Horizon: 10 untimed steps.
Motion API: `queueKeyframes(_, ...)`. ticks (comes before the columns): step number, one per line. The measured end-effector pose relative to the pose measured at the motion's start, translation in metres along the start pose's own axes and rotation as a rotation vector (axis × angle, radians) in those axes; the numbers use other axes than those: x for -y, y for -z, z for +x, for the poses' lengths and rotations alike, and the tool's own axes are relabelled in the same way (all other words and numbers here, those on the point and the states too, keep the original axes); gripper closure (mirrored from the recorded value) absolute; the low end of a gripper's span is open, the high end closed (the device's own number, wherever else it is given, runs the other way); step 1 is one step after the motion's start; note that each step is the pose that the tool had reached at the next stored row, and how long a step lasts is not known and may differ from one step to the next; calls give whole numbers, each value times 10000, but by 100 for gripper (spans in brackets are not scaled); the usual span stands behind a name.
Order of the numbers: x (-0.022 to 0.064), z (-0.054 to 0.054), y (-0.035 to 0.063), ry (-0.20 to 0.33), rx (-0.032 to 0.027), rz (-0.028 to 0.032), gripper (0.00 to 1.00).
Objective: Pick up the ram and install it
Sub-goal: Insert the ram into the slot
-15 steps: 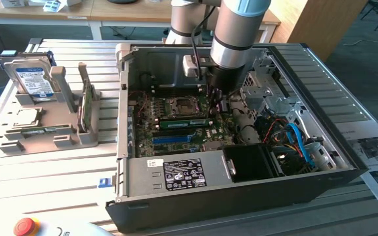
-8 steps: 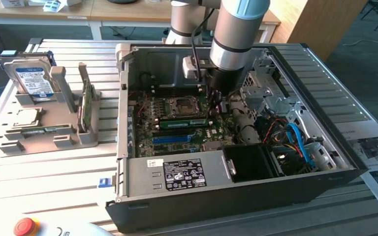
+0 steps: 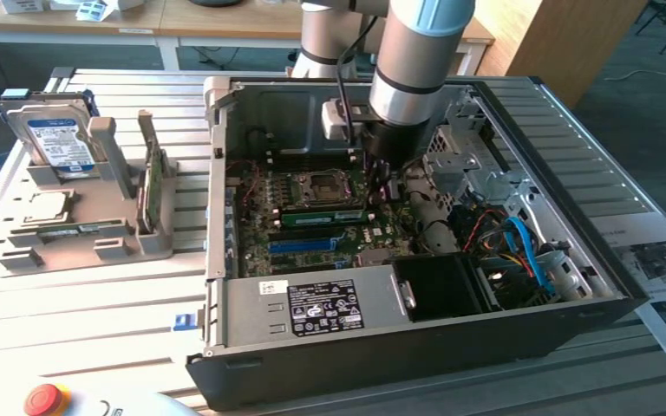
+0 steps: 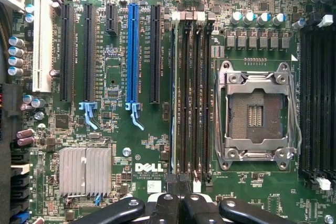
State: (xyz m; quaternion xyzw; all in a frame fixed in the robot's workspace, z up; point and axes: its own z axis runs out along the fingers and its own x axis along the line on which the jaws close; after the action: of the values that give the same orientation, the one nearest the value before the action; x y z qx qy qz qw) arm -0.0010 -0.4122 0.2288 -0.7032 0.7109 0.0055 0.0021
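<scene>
Exterior view, near to far: open computer case (image 3: 426, 347), power supply (image 3: 322, 308) at its front edge. Behind it the motherboard (image 3: 298, 247); the ram (image 3: 323, 217) sits in a slot beside the empty CPU socket (image 3: 316, 186). Gripper (image 3: 381, 173) hangs just above the board, fingers (image 4: 168, 208) pressed together, pinching nothing visible. Hard drive (image 3: 58, 139) stands in the holder (image 3: 79, 230) farther left.

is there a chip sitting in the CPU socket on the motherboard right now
No, the CPU socket shows bare contact pads inside its metal frame, with no chip seated in it.
</scene>
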Motion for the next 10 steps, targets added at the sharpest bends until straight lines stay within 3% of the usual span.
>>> queueKeyframes(10,0,1,-15,0,-3,-1,89)
